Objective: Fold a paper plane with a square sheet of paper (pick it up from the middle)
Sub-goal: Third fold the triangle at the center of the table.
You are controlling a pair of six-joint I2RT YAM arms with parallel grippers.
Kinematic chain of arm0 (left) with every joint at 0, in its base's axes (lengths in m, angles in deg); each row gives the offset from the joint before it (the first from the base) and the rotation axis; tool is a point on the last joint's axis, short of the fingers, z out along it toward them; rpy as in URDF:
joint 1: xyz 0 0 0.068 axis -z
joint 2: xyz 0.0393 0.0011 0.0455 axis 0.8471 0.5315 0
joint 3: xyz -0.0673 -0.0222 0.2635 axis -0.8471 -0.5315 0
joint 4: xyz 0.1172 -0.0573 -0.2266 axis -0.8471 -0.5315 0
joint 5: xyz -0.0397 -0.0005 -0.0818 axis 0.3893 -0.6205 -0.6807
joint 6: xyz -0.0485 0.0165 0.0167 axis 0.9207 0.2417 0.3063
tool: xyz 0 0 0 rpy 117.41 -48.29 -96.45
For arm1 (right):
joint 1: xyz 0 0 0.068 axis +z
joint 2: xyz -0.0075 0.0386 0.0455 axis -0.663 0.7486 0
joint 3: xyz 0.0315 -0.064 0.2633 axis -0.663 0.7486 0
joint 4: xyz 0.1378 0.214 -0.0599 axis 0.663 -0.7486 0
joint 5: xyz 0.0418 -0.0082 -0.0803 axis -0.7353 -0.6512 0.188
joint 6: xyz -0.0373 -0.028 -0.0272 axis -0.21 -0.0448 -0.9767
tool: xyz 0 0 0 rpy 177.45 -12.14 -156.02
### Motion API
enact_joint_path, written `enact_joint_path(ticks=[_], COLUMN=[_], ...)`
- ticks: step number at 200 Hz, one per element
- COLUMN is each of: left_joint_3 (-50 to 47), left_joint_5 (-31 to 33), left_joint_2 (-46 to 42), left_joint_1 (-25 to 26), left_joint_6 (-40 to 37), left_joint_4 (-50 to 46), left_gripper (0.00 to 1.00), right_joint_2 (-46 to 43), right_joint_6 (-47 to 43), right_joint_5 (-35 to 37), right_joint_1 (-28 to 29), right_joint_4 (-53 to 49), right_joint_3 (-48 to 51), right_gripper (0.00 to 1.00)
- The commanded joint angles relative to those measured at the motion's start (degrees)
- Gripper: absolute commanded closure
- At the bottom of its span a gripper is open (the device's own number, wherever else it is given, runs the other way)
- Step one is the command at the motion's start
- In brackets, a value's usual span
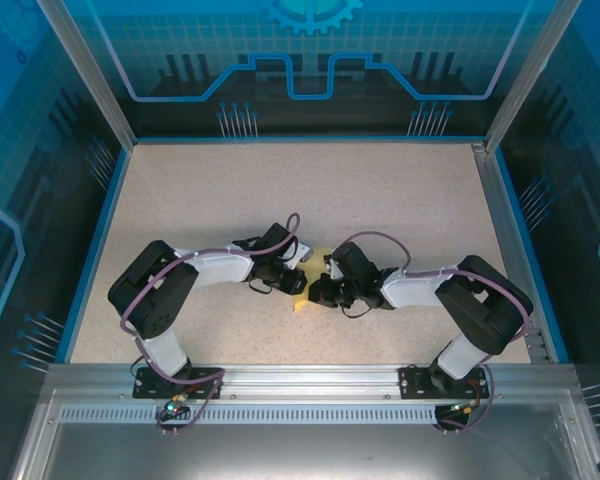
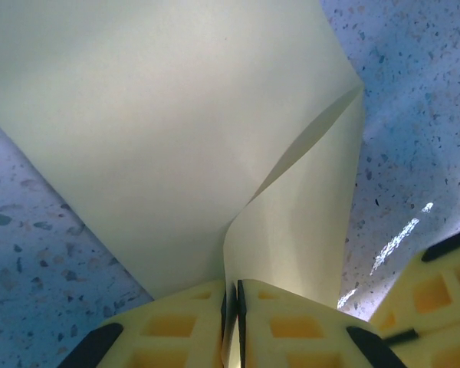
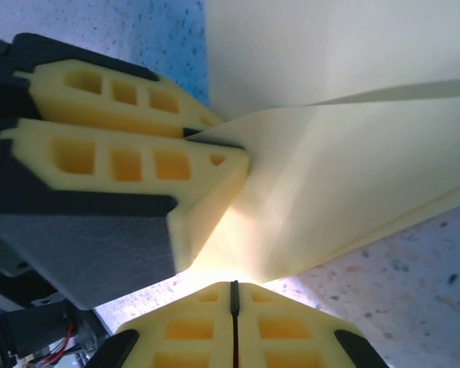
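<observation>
The square sheet of paper [image 1: 300,303], plain yellow, lies partly folded on the table between the two arms. In the left wrist view one flap of the sheet [image 2: 176,130] curls up from the flat part, and my left gripper [image 2: 231,295] is part open around its edge. In the right wrist view my right gripper [image 3: 234,290] is shut with nothing between its pads, its tips low at the near edge of the sheet [image 3: 345,169]. The left gripper's fingers [image 3: 138,165] are around the paper just beyond. A paper plane is out of view.
The speckled table [image 1: 280,200] has free room behind and to both sides of the arms. Blue walls and a metal frame [image 1: 510,230] enclose it. The two grippers [image 1: 302,283] [image 1: 318,293] stand almost touching at the middle front.
</observation>
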Motion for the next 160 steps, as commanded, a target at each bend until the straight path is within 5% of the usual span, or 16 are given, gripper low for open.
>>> enact_joint_path(ticks=[1,97,160], left_joint_3=[0.1,0.3,0.6], left_joint_5=[-0.1,-0.4,-0.6], left_joint_2=[2.4,2.7,2.9], left_joint_1=[-0.3,-0.3,-0.4], left_joint_6=[-1.2,-1.4,-1.5], left_joint_4=[-2.9,-3.1,-3.3], left_gripper=[0.84,0.84,0.84], right_joint_2=[0.3,7.8,2.5], right_joint_6=[2.1,4.9,5.1], right_joint_5=[1.3,3.5,3.7], right_joint_1=[1.8,3.6,4.6], right_joint_4=[4.4,10.5,10.3], right_joint_3=[0.4,2.8,3.5], right_gripper=[0.93,0.94,0.93])
